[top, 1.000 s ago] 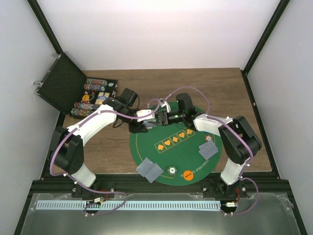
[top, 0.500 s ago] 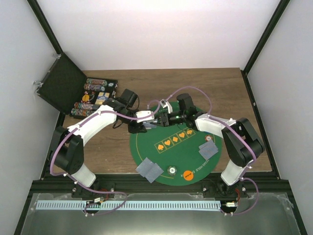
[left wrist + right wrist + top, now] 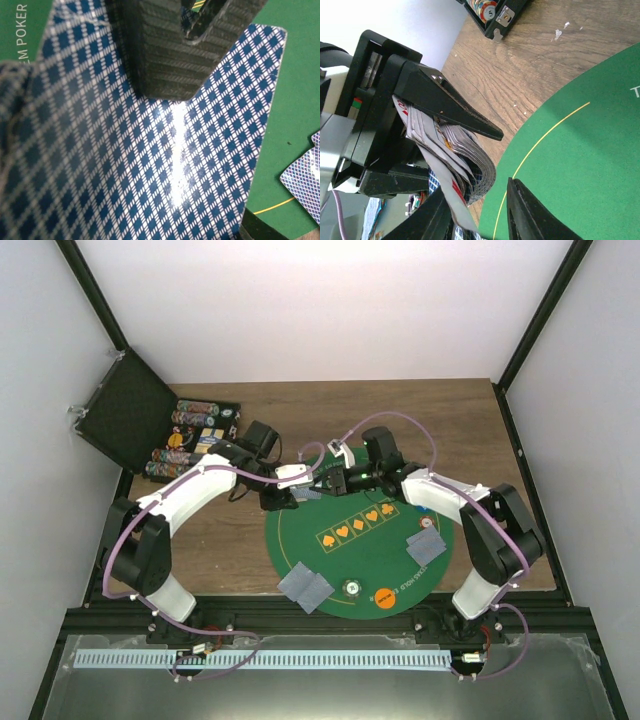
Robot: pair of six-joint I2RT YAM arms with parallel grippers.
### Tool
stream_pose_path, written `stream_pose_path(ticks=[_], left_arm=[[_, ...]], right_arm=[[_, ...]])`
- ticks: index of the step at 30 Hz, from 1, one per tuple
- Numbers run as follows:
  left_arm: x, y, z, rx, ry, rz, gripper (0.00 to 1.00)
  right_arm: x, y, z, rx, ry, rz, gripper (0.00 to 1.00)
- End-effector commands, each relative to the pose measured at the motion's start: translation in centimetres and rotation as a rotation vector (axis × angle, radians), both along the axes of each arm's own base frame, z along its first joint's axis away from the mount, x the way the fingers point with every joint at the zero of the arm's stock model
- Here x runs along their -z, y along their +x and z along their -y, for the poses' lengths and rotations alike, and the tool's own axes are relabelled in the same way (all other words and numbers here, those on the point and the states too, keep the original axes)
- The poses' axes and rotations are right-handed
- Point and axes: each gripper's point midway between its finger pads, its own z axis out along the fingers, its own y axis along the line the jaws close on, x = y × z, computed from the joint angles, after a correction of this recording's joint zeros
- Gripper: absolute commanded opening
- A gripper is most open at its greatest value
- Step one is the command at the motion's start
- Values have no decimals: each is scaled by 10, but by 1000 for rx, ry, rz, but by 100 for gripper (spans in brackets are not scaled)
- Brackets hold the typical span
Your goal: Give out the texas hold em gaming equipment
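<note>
My left gripper (image 3: 284, 494) is shut on a deck of playing cards (image 3: 470, 160) at the far left edge of the green poker mat (image 3: 350, 550). The deck's blue-checked back fills the left wrist view (image 3: 150, 165). My right gripper (image 3: 322, 483) is open right at the deck, and one of its fingers (image 3: 165, 50) lies across the top card. In the right wrist view my left gripper has the deck's white-faced cards bent and fanned between its fingers. Dealt cards lie face down on the mat at the front left (image 3: 305, 585) and the right (image 3: 425, 545).
An open black chip case (image 3: 195, 440) with rows of tokens stands at the back left and shows in the right wrist view (image 3: 490, 10). An orange token (image 3: 383, 596), a pale token (image 3: 352, 587) and a red-and-white token (image 3: 428, 523) lie on the mat.
My right gripper has shifted slightly beside the deck in my left gripper. The left arm has stayed almost still.
</note>
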Motion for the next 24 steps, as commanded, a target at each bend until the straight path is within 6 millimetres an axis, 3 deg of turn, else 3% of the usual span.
stream_pose_path(ticks=[1,6,17,24], left_arm=[[5,0,0,11,-11,-10,43],[6,0,-1,10,-10,-12,43],[9,9,-6,-20,-15,-13,43],[8,13,-13,-44,-28,-15,43]], right_arm=[[-18,7,0,9,-5,51,30],[-24,9,2,18,-13,68,28],[-29,7,6,23,-51,89,1],[-40,4,10,14,-60,116,1]])
